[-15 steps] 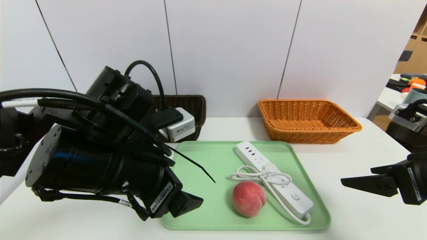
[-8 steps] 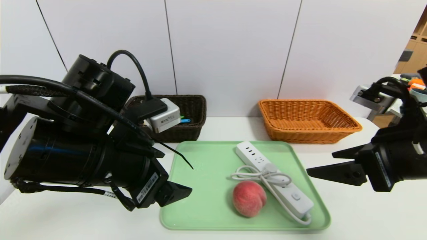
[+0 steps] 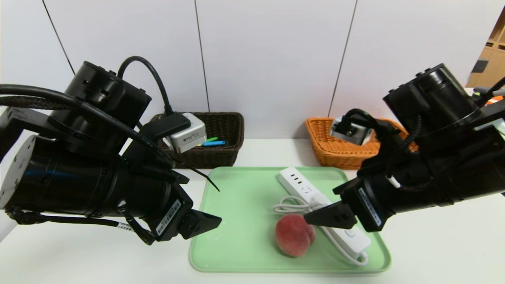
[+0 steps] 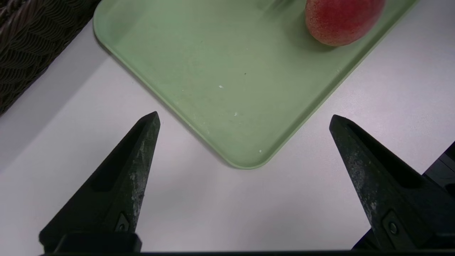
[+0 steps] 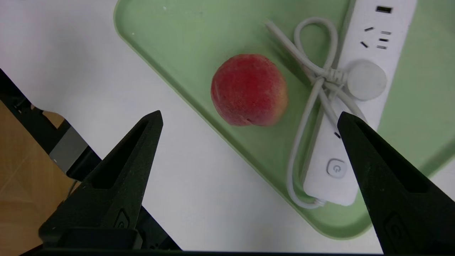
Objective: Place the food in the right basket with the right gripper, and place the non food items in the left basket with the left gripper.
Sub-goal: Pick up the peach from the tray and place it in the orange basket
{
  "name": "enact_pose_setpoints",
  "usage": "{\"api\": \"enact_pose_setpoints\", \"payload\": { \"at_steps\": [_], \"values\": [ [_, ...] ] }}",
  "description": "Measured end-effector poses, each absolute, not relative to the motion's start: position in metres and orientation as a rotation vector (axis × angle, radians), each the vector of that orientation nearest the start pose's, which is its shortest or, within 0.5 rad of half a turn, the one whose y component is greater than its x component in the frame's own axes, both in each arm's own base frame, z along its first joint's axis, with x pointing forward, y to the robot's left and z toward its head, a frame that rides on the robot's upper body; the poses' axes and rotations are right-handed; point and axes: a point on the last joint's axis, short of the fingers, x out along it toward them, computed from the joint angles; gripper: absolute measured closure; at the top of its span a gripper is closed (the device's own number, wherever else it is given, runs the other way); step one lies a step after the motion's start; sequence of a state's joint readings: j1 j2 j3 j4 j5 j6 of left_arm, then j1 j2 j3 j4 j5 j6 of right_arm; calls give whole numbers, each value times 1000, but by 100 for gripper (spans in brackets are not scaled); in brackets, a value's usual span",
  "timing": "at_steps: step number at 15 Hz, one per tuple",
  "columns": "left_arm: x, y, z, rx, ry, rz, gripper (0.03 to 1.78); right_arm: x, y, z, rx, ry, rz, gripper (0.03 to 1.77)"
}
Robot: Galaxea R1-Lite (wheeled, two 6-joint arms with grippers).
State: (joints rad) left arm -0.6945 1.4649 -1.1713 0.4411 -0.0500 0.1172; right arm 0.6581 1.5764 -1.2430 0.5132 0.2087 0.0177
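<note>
Right now, from my head, my right pincer (image 3: 329, 216) hangs spread wide just above the peach (image 3: 294, 235), which lies on the green tray (image 3: 236, 244) beside the white power strip (image 3: 327, 215). I judge the peach mine because it is food, bound for the orange basket (image 3: 335, 152) behind. My left pincer (image 3: 203, 225) waits open at the tray's near left corner, leaving room; the dark basket (image 3: 221, 134) behind it already holds small items.

From my left wrist, both fingers stand apart over bare table (image 4: 213, 206), gripping nothing.

From my right wrist, the peach (image 5: 249, 89) sits ahead of my open fingers, not yet between them; the strip's cord (image 5: 312, 71) lies close beside it, so I should close carefully.
</note>
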Motion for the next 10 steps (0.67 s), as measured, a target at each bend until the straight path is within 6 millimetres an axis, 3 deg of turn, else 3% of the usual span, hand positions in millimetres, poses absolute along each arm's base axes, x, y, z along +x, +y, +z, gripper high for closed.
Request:
{"api": "enact_pose_setpoints", "payload": {
  "at_steps": [5, 10],
  "values": [
    [180, -151, 252, 345, 668, -753, 12, 212, 193, 208, -260, 949, 832, 10],
    [180, -151, 251, 344, 670, -753, 12, 221, 205, 186, -319, 1004, 811, 10]
  ]
}}
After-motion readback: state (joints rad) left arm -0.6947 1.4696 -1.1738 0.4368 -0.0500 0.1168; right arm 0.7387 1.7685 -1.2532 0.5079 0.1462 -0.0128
